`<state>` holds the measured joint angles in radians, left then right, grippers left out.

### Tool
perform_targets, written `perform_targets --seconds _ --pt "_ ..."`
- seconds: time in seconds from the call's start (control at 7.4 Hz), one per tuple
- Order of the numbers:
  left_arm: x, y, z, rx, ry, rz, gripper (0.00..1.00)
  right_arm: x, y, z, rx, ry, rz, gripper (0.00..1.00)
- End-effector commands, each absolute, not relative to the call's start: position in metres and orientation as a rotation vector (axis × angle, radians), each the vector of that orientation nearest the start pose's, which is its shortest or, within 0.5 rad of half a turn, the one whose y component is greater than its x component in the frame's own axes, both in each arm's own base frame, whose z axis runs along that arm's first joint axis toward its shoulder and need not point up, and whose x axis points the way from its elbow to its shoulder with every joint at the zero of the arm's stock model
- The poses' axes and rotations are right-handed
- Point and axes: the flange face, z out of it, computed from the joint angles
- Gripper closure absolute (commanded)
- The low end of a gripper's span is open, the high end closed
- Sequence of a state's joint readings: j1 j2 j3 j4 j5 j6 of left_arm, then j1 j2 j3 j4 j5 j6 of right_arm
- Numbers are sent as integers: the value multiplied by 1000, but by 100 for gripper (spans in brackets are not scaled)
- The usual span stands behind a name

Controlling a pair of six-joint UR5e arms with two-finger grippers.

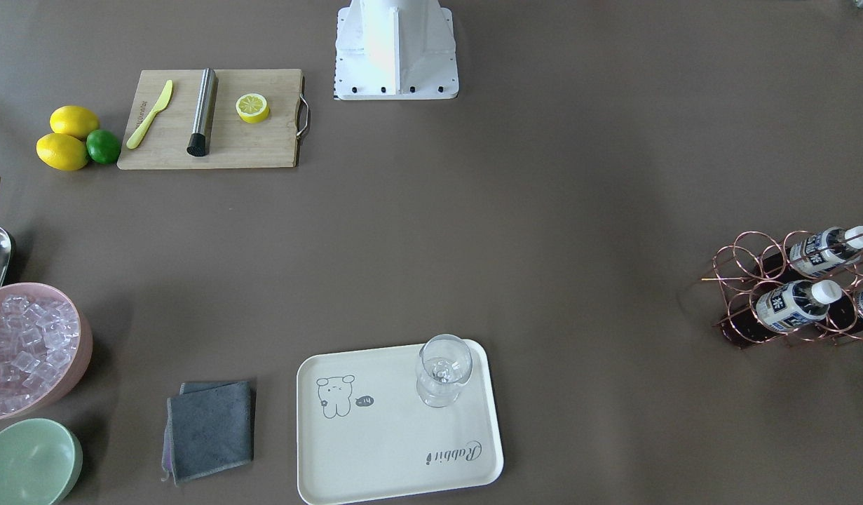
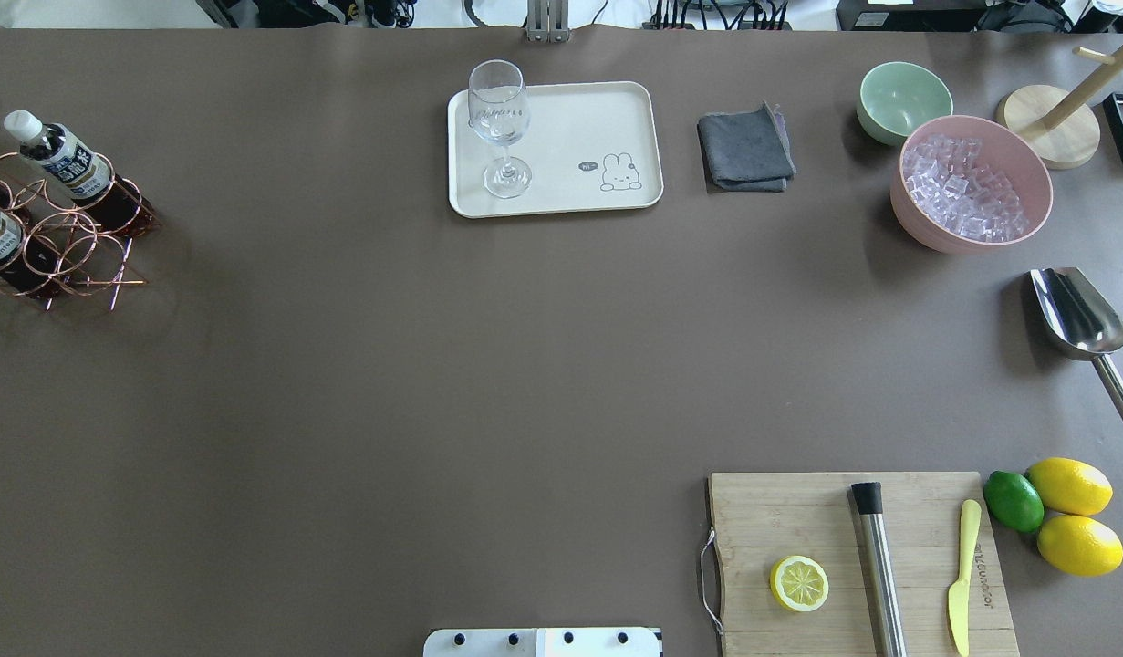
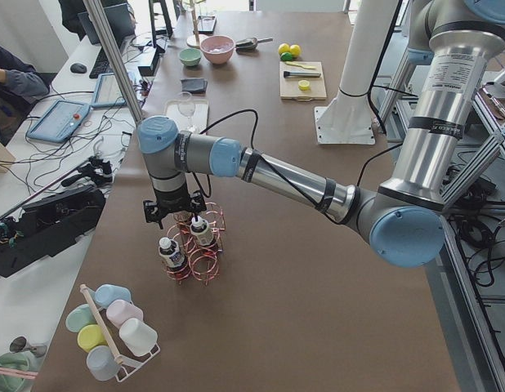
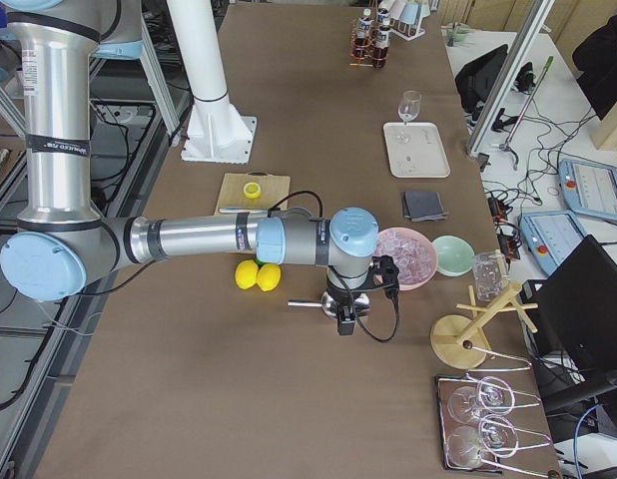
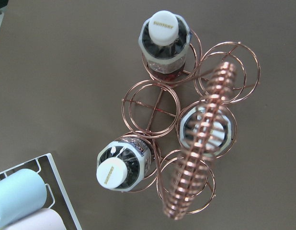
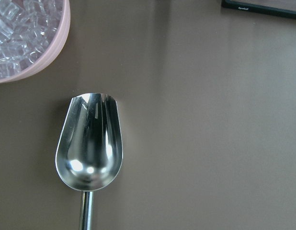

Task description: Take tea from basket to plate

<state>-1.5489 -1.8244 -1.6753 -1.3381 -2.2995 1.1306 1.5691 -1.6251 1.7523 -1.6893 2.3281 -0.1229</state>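
Brown table [image 2: 433, 365], tea bottle [image 5: 163, 33] capped SUNTORY sits in the copper basket [image 5: 205, 129], plate [image 1: 396, 435] reads Rabbit, and both left gripper [image 3: 172, 216] and right gripper [image 4: 344, 321] jaws are apart.

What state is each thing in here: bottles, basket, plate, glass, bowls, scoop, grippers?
tea bottles: three, capped, upright in the basket.
basket: three cells filled, three empty.
plate: holds only the glass.
glass: upright, empty.
pink bowl: full of ice.
green bowl: empty.
scoop: empty, lying flat.
left gripper: over the basket, jaws open.
right gripper: over the scoop, jaws open.
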Motion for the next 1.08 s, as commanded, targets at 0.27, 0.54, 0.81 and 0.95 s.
perform_targets --seconds 0.27,0.54,0.81,0.95 --pt "-31 -580 461 578 558 1224 4 63 -464 612 50 -770 -119 0" --pt "-31 -579 461 582 556 1231 25 63 -467 612 49 -772 -116 0" --pt "-31 -579 459 585 554 1233 76 68 -478 592 88 -766 -129 0" --pt "-31 -579 459 589 551 1245 87 67 -478 592 86 -780 -127 0"
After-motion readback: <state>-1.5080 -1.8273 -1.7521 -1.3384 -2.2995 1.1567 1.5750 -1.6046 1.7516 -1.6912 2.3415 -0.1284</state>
